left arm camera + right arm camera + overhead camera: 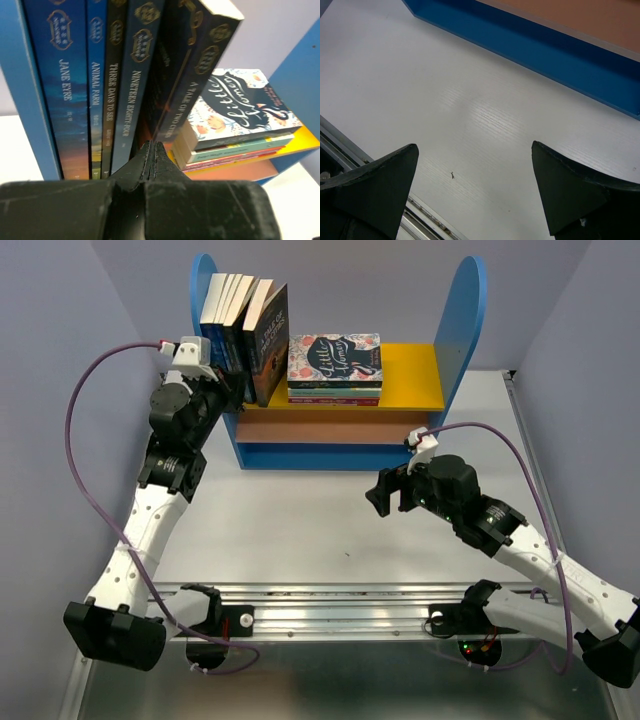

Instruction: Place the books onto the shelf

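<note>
Standing on the yellow upper board point(415, 375) of the shelf point(470, 320), the books point(243, 330) fill its left end, packed against the left side panel point(203, 285). From the left wrist view we read the spines in order from that panel: Jane Eyre point(65, 85), Animal Farm point(96, 90), Three Days to See point(111, 95), Nineteen Eighty-Four point(132, 100). These four stand upright. The fifth, A Tale of Two Cities point(185, 80), is tilted: its top leans right, away from the row, and its foot stays close to it.

Just beside that tilted book lies a flat stack point(335, 388) topped by the floral Little Women cover point(335, 358), also on the yellow board.

The left gripper point(152, 150) is pinched fully together with nothing between its fingers. Its tip sits at the foot of the row, around where Nineteen Eighty-Four meets the leaning book — whether it touches them we cannot tell.

The right gripper point(475, 170) is well apart from the books, well above the white table point(300, 530) in front of the shelf's blue base point(545, 55). Its fingers point(385, 185) are spread wide and hold nothing, with only bare tabletop and a tiny dark speck point(452, 174) showing between them.

Purple cables point(80, 440) loop off both wrists, and a metal rail point(340, 605) runs along the near edge between the arm bases.
</note>
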You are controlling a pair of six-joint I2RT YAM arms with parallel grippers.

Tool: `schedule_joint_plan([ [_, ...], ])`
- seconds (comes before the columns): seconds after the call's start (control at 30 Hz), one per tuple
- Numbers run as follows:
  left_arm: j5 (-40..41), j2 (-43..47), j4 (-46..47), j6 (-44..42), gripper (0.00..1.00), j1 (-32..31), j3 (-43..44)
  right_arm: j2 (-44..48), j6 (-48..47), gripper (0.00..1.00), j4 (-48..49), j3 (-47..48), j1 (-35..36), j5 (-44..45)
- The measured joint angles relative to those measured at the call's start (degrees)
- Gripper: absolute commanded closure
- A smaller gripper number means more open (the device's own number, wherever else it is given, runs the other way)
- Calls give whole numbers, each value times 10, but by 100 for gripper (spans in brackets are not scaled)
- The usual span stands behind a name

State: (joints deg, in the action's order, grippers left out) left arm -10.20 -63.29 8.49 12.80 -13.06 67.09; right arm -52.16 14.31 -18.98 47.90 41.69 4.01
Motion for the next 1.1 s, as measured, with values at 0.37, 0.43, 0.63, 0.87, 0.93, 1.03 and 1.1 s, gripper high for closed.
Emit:
schedule_joint_plan([
  [0.37, 50, -22, -11, 0, 100, 0, 3, 0, 0, 0, 0, 0, 0, 0],
  [0.43, 55, -26, -11, -1, 100, 0, 5, 0, 0, 0, 0, 0, 0, 0],
  [0.63, 64, -34, -12, -1, 100, 0, 10, 0, 0, 0, 0, 0, 0, 0],
  [0.87, 76, -37, -13, -5, 100, 0, 16, 0, 0, 0, 0, 0, 0, 0],
  [0.93, 79, -41, -13, -7, 100, -1, 19, 0, 0, 0, 0, 0, 0, 0],
  [1.03, 79, -43, -13, -8, 100, -1, 20, 0, 0, 0, 0, 0, 0, 0],
  [1.1, 78, -43, -12, -8, 100, -1, 20, 0, 0, 0, 0, 0, 0, 0],
])
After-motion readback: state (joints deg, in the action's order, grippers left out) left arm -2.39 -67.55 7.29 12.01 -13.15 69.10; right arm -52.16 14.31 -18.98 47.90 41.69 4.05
